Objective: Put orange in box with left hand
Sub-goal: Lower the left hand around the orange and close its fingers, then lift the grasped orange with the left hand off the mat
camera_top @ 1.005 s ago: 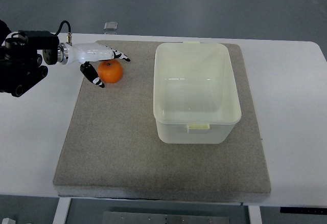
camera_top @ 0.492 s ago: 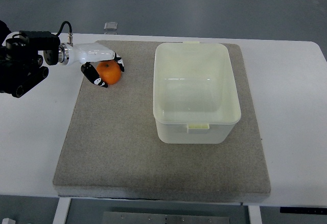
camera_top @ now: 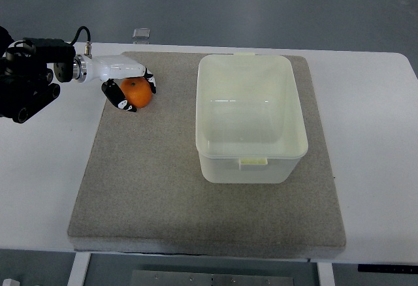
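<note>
The round orange fruit [camera_top: 138,93] has now been enclosed by the left hand's [camera_top: 124,80] curled fingers [camera_top: 121,100], open a second ago; lifting toward the pale rectangular plastic box [camera_top: 251,117] can follow.

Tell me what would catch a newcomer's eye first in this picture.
The round bright orange at the far left of the grey felt mat, with the robot's white left hand curled around it. Next, the large pale translucent plastic box, open and empty, right of the fruit.
</note>
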Available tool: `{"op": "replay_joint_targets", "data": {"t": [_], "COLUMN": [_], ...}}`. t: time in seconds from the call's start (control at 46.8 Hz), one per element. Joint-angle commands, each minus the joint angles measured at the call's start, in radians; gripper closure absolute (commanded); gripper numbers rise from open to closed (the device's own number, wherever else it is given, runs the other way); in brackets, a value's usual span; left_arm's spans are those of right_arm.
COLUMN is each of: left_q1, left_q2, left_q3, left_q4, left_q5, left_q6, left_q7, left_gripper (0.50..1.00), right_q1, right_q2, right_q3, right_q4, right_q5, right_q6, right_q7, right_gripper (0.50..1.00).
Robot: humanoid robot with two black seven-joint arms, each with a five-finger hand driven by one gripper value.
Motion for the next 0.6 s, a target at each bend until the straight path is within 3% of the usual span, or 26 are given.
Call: {"op": "replay_joint_targets", "data": {"t": [0.0,0.192,0.577], "left_q1": [-0.014,-0.036,-0.097], "left_q2": [0.002,0.057,0.286], "left_q3": [-0.008,-0.017,-0.021], "left_q4": [-0.017,-0.104,-0.411], "left_q5": [-0.002,-0.005,-0.016], "left_q6": [0.002,0.000,-0.024], "left_q7": [-0.002,0.000,-0.005], "left_gripper": [1.000,1.000,1.000], "right_q1": [0.000,0.000,0.000], "right_q2": [0.000,0.000,0.000], "right_q3": [0.000,0.000,0.000], "right_q4": [0.000,0.000,0.000], "right_q5": [0.000,0.000,0.000], "right_q6": [0.000,0.000,0.000], "right_q7": [0.000,0.000,0.000], "right_gripper": [0.568,0.568,0.568]}}
